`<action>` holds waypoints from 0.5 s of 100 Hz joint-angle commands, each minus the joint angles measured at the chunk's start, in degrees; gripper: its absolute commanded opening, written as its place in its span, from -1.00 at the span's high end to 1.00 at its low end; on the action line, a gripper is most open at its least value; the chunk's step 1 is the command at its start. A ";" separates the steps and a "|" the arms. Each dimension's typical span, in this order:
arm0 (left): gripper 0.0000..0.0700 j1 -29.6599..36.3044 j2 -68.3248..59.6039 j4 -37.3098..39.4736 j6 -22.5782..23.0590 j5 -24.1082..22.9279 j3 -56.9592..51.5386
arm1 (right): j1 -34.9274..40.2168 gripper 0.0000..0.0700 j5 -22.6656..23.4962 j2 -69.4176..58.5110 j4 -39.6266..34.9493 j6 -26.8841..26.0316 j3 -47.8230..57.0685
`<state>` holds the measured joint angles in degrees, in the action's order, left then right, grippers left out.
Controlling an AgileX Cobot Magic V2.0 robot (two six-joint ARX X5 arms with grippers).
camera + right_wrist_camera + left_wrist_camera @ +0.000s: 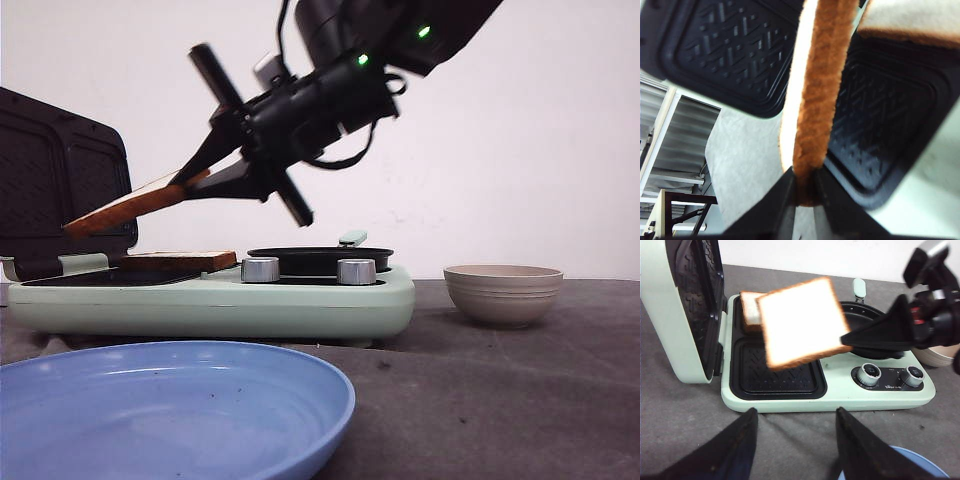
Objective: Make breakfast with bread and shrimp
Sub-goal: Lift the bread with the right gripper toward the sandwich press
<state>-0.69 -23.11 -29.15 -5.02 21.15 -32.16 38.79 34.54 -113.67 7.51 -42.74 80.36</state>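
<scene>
Overhead, slice (801, 322): white bread with brown crust, tilted above the sandwich maker (840, 390).
Right gripper (190, 180): clamped on its edge, arm angled down.
Left gripper (795, 440): jaws apart.

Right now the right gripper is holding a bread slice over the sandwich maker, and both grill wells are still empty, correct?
Not quite. The right gripper does hold a bread slice over the sandwich maker, but the left wrist view shows a second slice already lying in the rear well; only the front well is empty.
</scene>
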 commanded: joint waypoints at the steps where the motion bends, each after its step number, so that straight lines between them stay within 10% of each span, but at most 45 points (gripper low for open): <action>1: 0.34 0.07 0.00 0.52 0.92 -0.15 -0.28 | 1.05 0.99 -0.17 -2.38 0.61 -0.37 2.45; 50: 0.34 0.09 0.00 0.87 0.94 -0.15 -0.28 | 3.06 0.99 -5.16 -6.56 1.92 -1.84 4.46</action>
<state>-0.67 -23.11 -28.93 -5.02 21.15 -32.16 41.15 29.67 -118.87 8.40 -44.21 83.15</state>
